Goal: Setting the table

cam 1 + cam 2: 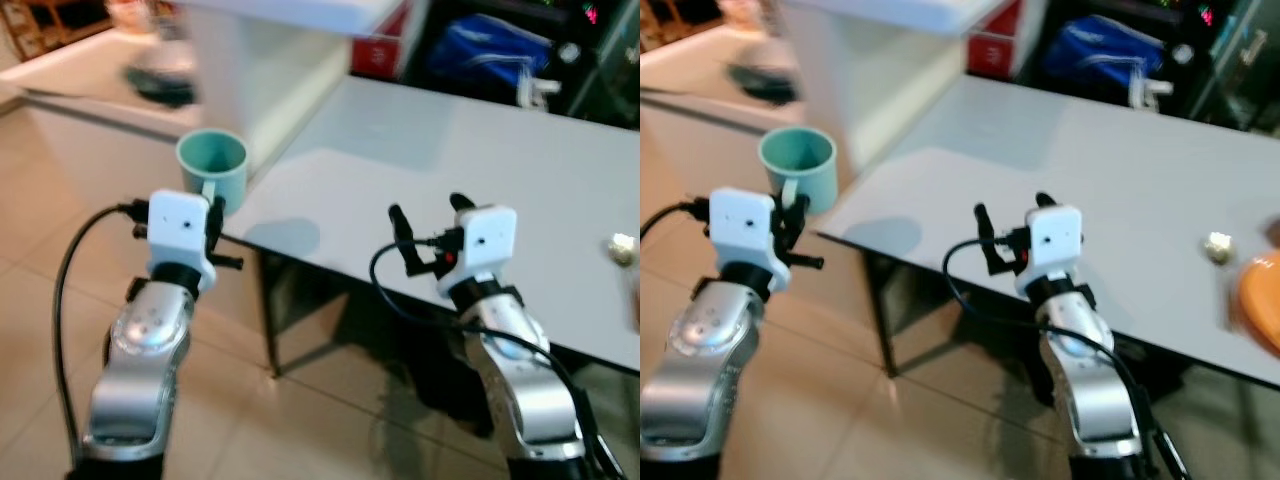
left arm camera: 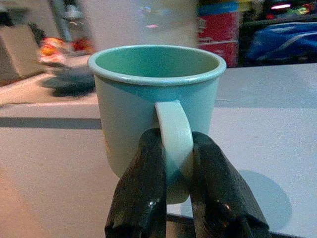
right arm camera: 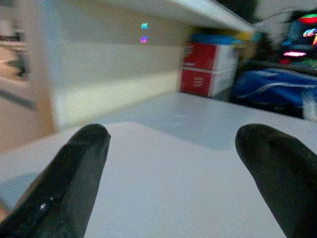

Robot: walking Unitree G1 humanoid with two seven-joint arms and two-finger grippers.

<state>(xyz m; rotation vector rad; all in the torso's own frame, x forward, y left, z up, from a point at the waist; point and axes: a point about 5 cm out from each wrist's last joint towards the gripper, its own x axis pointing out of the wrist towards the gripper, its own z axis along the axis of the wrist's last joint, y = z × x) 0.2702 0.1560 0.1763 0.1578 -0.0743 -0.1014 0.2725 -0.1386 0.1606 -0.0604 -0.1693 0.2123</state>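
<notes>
Closest to me, my left gripper [image 2: 171,198] has its two black fingers [image 2: 141,193] pinched on the handle of a mug [image 2: 153,104], one finger on either side of the loop, so the mug sits upright just ahead of the fingertips. The mug is pale teal, with a slightly lighter rolled rim, a darker green inside, and a thick rounded handle; I cannot make out any contents. From the head camera I see it carried just off the near corner of the desk [image 1: 520,190], with its shadow lying on the desk top beside that corner. My right gripper [image 1: 428,225] hovers over the desk's near edge with its fingers spread wide apart and nothing between them. Past that gripper, well off to its right on the desk, there is a small pale object [image 1: 1217,245] and, beyond it at the frame edge, part of something orange [image 1: 1260,300]. Farther back stand a red box [image 3: 203,69] and a blue bag [image 1: 495,50].
</notes>
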